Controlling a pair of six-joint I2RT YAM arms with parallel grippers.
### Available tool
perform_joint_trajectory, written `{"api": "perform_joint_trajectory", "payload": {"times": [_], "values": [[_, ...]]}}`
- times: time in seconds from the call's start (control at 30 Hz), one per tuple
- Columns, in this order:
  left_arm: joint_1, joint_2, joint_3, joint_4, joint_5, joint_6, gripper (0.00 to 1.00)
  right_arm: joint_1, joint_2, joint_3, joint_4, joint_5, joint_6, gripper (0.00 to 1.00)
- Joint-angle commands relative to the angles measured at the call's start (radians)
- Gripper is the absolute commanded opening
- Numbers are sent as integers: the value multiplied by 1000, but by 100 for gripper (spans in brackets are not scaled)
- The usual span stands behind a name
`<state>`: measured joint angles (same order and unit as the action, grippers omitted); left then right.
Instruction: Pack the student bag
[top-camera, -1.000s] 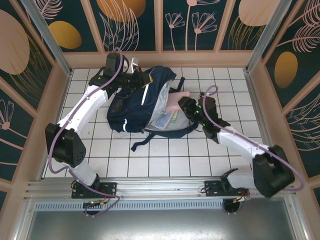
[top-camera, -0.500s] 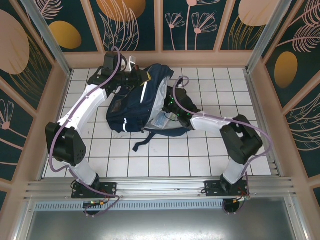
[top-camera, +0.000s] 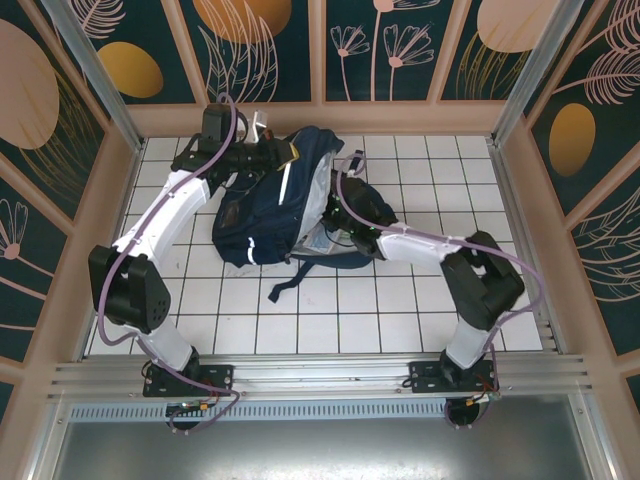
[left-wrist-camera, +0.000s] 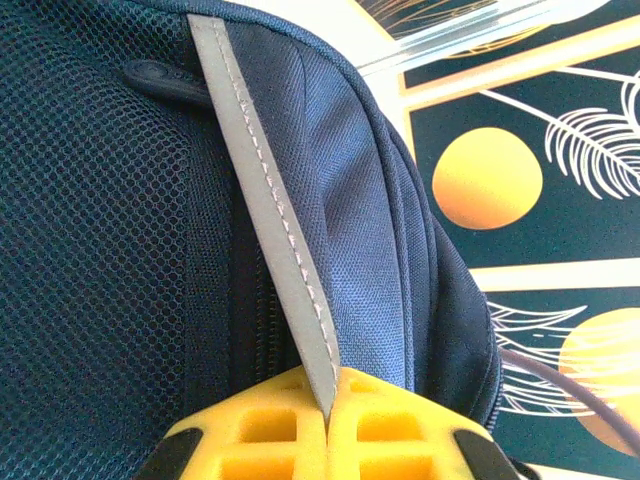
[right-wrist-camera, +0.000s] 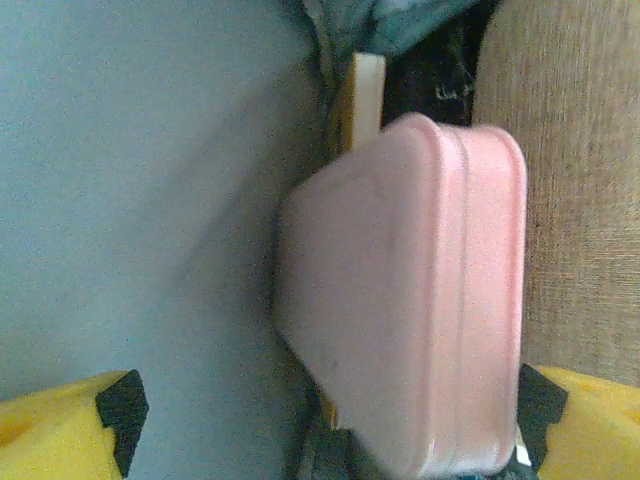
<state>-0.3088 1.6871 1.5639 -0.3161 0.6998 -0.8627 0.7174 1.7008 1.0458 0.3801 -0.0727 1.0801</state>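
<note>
Inside the mouth of the student bag (top-camera: 255, 220), a pink box (right-wrist-camera: 410, 290) is seen straight ahead between the wide-open right jaws; the bag's reflective stripe (left-wrist-camera: 262, 200) is clenched by the left jaws.

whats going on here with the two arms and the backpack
The left gripper is shut on the grey stripe of the bag, pinching it near the top. The right gripper is inside the bag's opening, jaws wide apart, with a pink box between them and a clear gap on one side. The box looks to be going into the bag.
</note>
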Motion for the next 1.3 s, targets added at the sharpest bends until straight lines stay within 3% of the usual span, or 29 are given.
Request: {"api": "perform_joint_trajectory", "payload": {"times": [0.0,0.23,0.3,0.43,0.53,0.77,0.97,1.07,1.27], "values": [[16,-98,14,169,40,0,0,-7,-125,-21,-66,34,-112,98],[17,-116,-41,190,33,4,0,-25,-228,-87,-215,83,-146,98],[17,-122,-62,185,31,15,0,-38,-279,-105,-290,156,-139,97],[12,-132,-126,149,25,63,0,-89,-452,-191,-396,268,-144,91],[-23,-130,-200,133,1,102,0,-141,-562,-205,-471,278,-208,88],[-237,-23,-340,232,-44,99,0,-200,-610,-88,-675,97,-358,78],[-270,67,-432,403,-42,7,0,-216,-567,-94,-759,-106,-180,48],[-269,82,-435,415,-44,8,0,-217,-562,-167,-713,-217,-56,48],[-269,96,-427,421,-47,12,0,-218,-575,-295,-650,-318,98,58]]}}
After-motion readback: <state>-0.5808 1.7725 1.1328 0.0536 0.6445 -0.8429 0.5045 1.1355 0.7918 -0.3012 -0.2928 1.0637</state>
